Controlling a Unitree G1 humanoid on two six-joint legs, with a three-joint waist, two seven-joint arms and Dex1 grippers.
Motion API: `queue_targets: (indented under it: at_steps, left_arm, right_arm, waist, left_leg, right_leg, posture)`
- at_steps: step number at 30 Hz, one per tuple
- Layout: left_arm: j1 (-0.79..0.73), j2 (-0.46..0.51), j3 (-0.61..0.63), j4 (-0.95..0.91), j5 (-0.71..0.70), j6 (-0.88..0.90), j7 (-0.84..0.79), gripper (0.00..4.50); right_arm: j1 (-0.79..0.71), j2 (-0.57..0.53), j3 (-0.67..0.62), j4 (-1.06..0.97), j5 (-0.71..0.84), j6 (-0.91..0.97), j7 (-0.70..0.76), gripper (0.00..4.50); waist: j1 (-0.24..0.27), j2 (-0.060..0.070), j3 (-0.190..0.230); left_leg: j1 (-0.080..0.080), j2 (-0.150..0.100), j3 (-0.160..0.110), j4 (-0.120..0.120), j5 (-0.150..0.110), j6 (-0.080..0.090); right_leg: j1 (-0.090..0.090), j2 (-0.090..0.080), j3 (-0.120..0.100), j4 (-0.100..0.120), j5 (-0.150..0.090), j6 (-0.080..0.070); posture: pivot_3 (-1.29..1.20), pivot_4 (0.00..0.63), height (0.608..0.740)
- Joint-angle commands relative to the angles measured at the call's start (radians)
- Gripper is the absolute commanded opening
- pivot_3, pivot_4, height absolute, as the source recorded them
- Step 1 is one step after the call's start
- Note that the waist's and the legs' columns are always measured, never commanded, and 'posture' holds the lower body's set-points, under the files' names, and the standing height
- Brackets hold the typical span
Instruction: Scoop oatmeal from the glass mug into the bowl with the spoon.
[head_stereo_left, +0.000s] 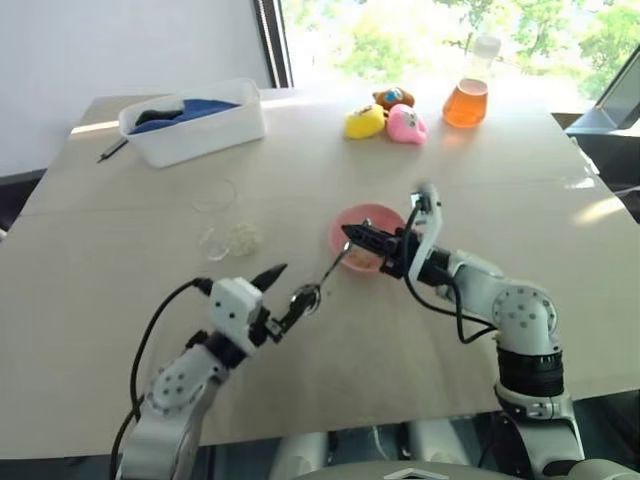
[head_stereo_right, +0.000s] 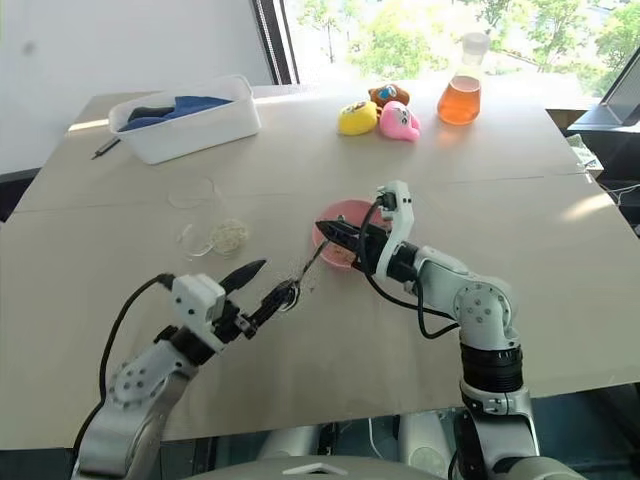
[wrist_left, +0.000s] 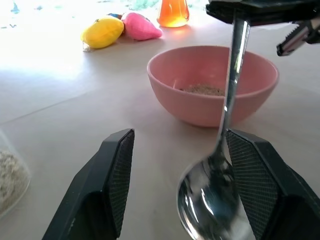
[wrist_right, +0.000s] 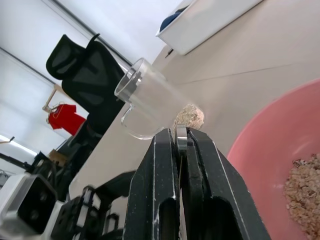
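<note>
**Spoon held between two grippers beside the pink bowl**

No readable brand, label or writing is showing on any item. The right gripper (head_stereo_left: 350, 235) is clamping the thin handle of the spoon (head_stereo_left: 320, 281), its fingers pressed shut on the metal; the spoon is hanging head-down, slanting toward the left gripper (head_stereo_left: 283, 298). The left gripper is standing with its fingers apart, the spoon head (wrist_left: 210, 200) lying between them, close to one pad; contact cannot be told. The bowl (head_stereo_left: 362, 218) is sitting on the table (head_stereo_left: 520, 200) just behind the right gripper, holding some oatmeal (wrist_left: 202, 90). The glass mug (head_stereo_left: 232, 238) is standing upright to the bowl's left, with oatmeal at its bottom. Farther back, a white tub (head_stereo_left: 195, 125) with blue contents, a yellow toy (head_stereo_left: 364, 122), a pink toy (head_stereo_left: 407, 125) and a flask of orange liquid (head_stereo_left: 466, 100) are standing well apart from the work area. A pen-like object (head_stereo_left: 111, 151) is lying beside the tub.
</note>
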Motion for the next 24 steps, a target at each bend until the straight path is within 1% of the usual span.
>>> queue_targets:
  at_steps: [1,3,5,8,13,17,20,24]
  left_arm:
    - [0.055,-0.040,0.052,-0.132,0.052,-0.061,0.089,3.09]
    - [0.074,-0.061,0.062,-0.155,0.102,-0.081,0.133,3.09]
    - [0.075,-0.092,0.088,-0.157,0.214,-0.095,0.225,3.09]
    - [0.064,-0.152,0.120,-0.157,0.254,-0.051,0.319,3.09]
    - [0.106,-0.195,0.131,-0.124,0.394,-0.127,0.413,3.09]
    - [0.073,-0.208,0.165,-0.077,0.414,-0.145,0.456,3.09]
    - [0.055,-0.213,0.173,-0.049,0.396,-0.136,0.459,3.09]
    - [0.004,-0.214,0.218,-0.001,0.355,-0.105,0.466,3.09]
  right_arm:
    - [-0.040,-0.003,-0.042,-0.007,0.049,0.001,-0.017,0.00]
    - [-0.051,-0.009,-0.049,0.004,0.052,0.001,-0.018,0.00]
    - [-0.066,-0.013,-0.056,0.024,0.052,-0.003,-0.018,0.00]
    - [-0.088,-0.017,-0.066,0.049,0.053,-0.011,-0.015,0.00]
    - [-0.155,-0.011,-0.108,0.102,0.086,-0.003,-0.047,0.00]
    - [-0.184,0.001,-0.140,0.133,0.115,0.002,-0.084,0.00]
    - [-0.197,0.007,-0.148,0.142,0.122,-0.010,-0.101,0.00]
    - [-0.203,0.014,-0.150,0.141,0.104,-0.027,-0.124,0.00]
  waist:
    - [0.002,0.000,0.000]
    - [0.004,0.000,0.000]
    - [0.003,0.000,0.000]
    - [0.003,0.000,0.000]
    - [0.000,0.000,0.000]
    - [0.003,0.000,0.000]
    - [0.002,0.000,0.000]
    - [0.002,0.000,0.000]
  left_leg:
    - [-0.002,0.000,0.000,0.001,0.000,0.000]
    - [-0.002,0.000,0.000,0.001,0.000,0.000]
    - [-0.002,0.000,0.000,0.002,0.000,0.000]
    - [-0.002,-0.001,0.001,0.003,0.000,0.000]
    - [-0.002,-0.001,0.002,0.003,0.000,0.000]
    - [-0.002,0.000,0.002,0.003,0.000,0.000]
    - [-0.002,0.000,0.002,0.005,0.000,0.000]
    - [-0.002,0.000,0.002,0.006,0.000,0.000]
  right_leg:
    - [-0.002,0.000,0.000,0.001,0.000,0.000]
    - [-0.002,0.000,0.000,0.002,0.000,0.000]
    - [-0.002,0.000,0.000,0.002,0.000,0.000]
    - [-0.002,0.000,0.001,0.004,0.000,0.000]
    - [-0.002,0.000,0.002,0.005,0.000,0.000]
    - [-0.003,0.000,0.002,0.006,0.000,0.000]
    - [-0.003,0.000,0.002,0.007,0.000,0.000]
    - [-0.003,0.000,0.002,0.008,0.000,0.000]
  posture:
    - [0.00,0.150,0.740]
    - [0.00,0.150,0.740]
    - [0.00,0.150,0.740]
    - [0.00,0.150,0.740]
    - [0.00,0.150,0.740]
    - [0.00,0.150,0.740]
    - [0.00,0.150,0.740]
    - [0.00,0.150,0.740]
